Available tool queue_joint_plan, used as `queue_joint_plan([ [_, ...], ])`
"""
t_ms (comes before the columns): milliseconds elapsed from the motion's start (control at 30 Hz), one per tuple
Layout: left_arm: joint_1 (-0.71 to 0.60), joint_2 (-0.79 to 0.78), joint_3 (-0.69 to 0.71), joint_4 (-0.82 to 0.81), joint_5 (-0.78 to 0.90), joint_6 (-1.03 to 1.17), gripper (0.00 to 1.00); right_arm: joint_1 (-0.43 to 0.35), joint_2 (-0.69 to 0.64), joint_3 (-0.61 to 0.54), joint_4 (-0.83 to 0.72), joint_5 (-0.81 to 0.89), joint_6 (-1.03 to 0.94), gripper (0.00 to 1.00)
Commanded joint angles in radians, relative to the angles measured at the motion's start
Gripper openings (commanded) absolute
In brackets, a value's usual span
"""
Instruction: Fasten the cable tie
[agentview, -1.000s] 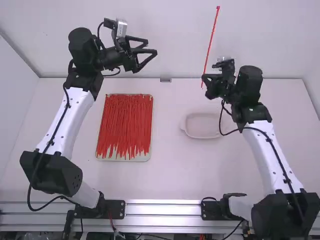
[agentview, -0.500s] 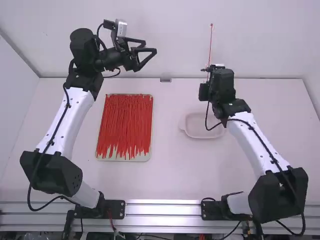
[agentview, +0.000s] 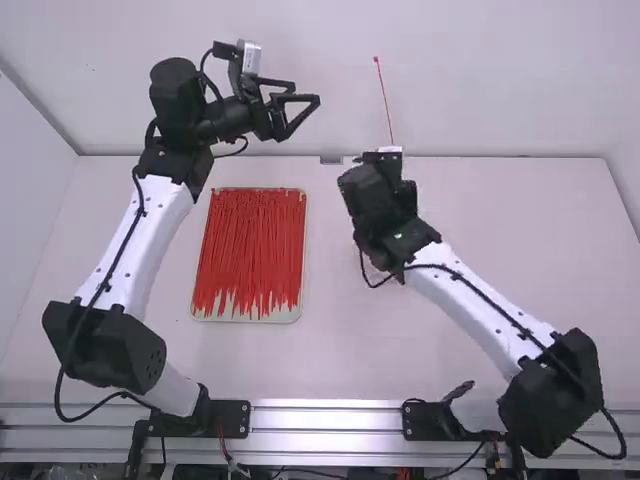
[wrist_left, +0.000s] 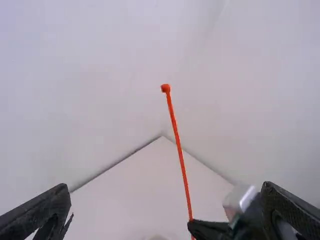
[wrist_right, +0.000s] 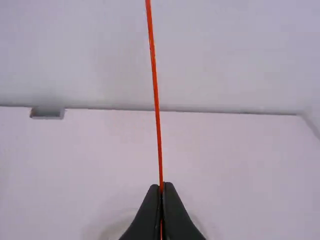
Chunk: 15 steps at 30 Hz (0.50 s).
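**Right arm swings the held tie over toward the waiting left gripper**

Starting at the left, the left gripper (agentview: 297, 115) has barely shifted in the last second. It hangs high above the table's (agentview: 560, 230) far edge with its jaws spread wide and nothing between them.

Below it, the tray (agentview: 250, 318) lies flat on the table where it was, and its pile of red ties (agentview: 250, 250) looks untouched, packed side by side lengthwise.

The big change is further right. The right arm has swept from the right half of the table in toward the middle, carrying its cable tie (agentview: 383, 100) with it. The right gripper (agentview: 388, 152) is clenched on the tie's lower end (its wrist view shows the two fingers pressed together on the strip). The tie stands nearly upright, leaning slightly toward the left gripper, with its head (wrist_left: 165, 88) at the free top end.

The tie is now near the left gripper but still apart from it. This looks like the setup for a two-handed step, in which the left gripper would take the head end so the tie can be bent into a loop. Nothing is threaded yet, so the fastening itself is still to come.

The white dish from the earlier frames now sits under the right forearm, so its contents cannot be told.
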Motion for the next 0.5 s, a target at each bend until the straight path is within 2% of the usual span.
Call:
queue_joint_plan([
  [0, -0.043, -0.002, -0.002, 0.008, -0.046, -0.017, 0.99, 0.042, -0.002, 0.034, -0.003, 0.229, 0.034, 0.00],
  [200, -0.119, -0.002, -0.002, 0.030, -0.110, -0.040, 0.99, 0.124, -0.002, 0.034, 0.000, 0.370, 0.034, 0.00],
  [467, -0.144, -0.002, -0.002, 0.097, -0.143, -0.086, 0.99, 0.174, -0.002, 0.034, 0.006, 0.422, 0.042, 0.00],
])
